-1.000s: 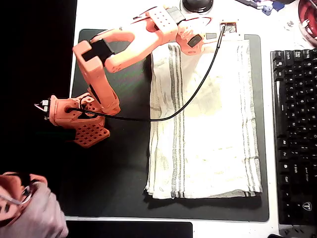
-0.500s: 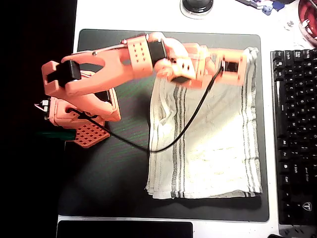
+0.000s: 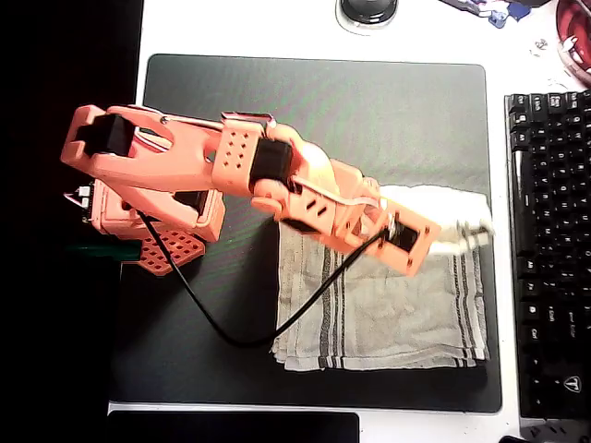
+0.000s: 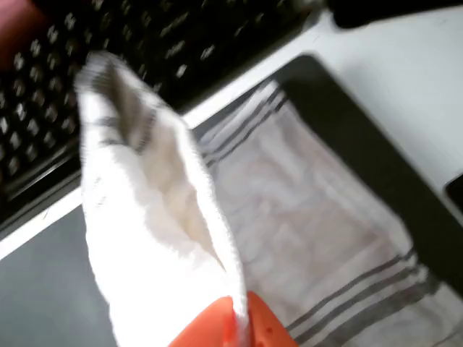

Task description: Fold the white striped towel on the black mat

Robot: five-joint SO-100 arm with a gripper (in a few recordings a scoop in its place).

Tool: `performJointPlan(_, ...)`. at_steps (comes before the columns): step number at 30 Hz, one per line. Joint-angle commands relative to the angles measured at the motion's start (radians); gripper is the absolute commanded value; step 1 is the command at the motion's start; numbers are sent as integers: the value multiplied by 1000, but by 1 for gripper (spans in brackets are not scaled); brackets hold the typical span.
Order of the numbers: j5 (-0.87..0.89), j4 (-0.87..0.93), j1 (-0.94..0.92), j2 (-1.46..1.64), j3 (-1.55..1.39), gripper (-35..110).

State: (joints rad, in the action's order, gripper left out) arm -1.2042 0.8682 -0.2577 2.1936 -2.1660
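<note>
Towel: the white striped towel [image 3: 388,309] lies on the right half of the black mat [image 3: 212,305], just left of the keyboard [image 3: 549,240]; its far edge is lifted and doubled over the near part.
Gripper: orange gripper [image 3: 441,238] pinched shut on the raised far edge, cloth bunched between the fingers [image 4: 217,329] in the wrist view.
Done: far edge carried roughly halfway toward the near edge.
Left: lay the edge down on the near hem, release.
Risk: fold looks skewed, right corner bunched.
</note>
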Motion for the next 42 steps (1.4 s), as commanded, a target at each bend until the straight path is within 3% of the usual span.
performJointPlan(1,-38,-97,-86,-21,-46,0)
performJointPlan(15,-163,-414,-275,-517,92,0)
performJointPlan(21,-235,-474,-311,-571,57,13)
performJointPlan(32,-199,-465,-284,-118,-222,16)
performJointPlan(42,-224,-394,41,451,-624,16)
